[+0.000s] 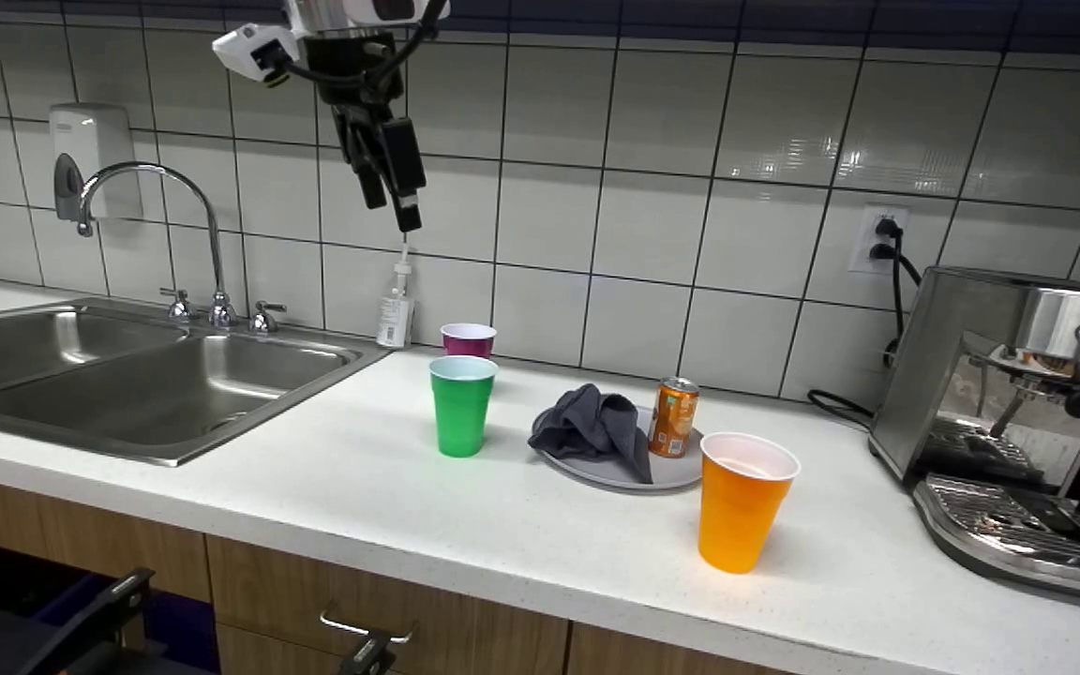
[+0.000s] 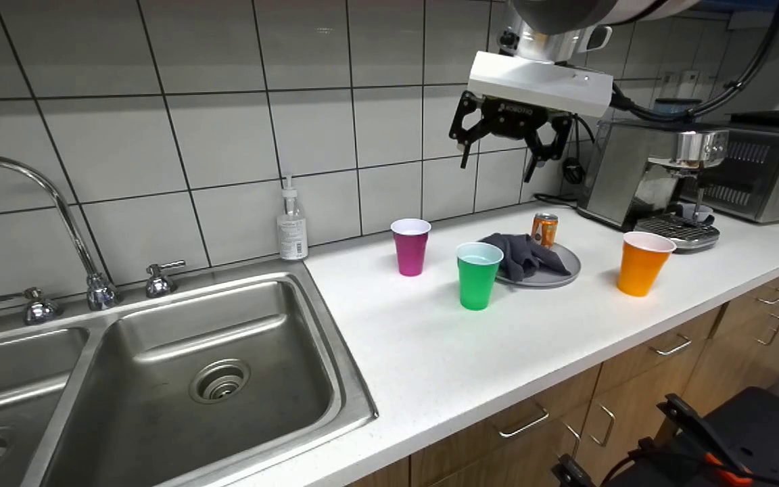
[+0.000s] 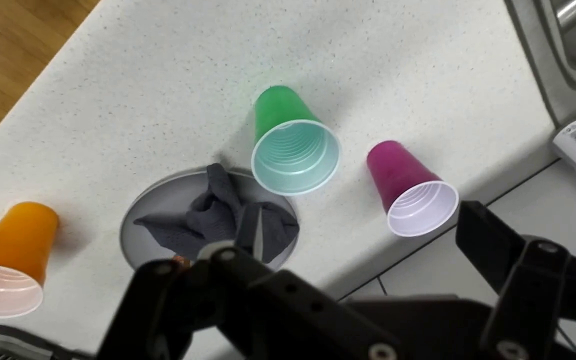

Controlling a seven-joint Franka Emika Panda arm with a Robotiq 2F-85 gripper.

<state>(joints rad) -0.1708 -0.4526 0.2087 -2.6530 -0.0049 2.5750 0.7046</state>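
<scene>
My gripper (image 2: 496,172) hangs in the air above the counter, jaws spread wide and holding nothing. A green cup (image 1: 460,412) stands upright on the counter; a magenta cup (image 2: 410,250) is nearer the wall, partly hidden behind the green one in an exterior view. Beside them lies a grey plate (image 2: 565,260) bearing a crumpled dark cloth (image 1: 587,427) and an orange can (image 1: 674,417). An orange cup (image 1: 740,516) stands apart, closer to the front edge. In the wrist view one finger covers part of the cloth and most of the can, while the cups show their open mouths.
A steel double sink (image 2: 335,352) with a curved faucet (image 1: 165,171) adjoins the counter. A clear pump bottle (image 2: 292,233) stands against the tiled wall. Opposite the sink is a coffee machine (image 1: 962,375), and a microwave-like box (image 2: 768,169) lies beyond it. Drawers line the front.
</scene>
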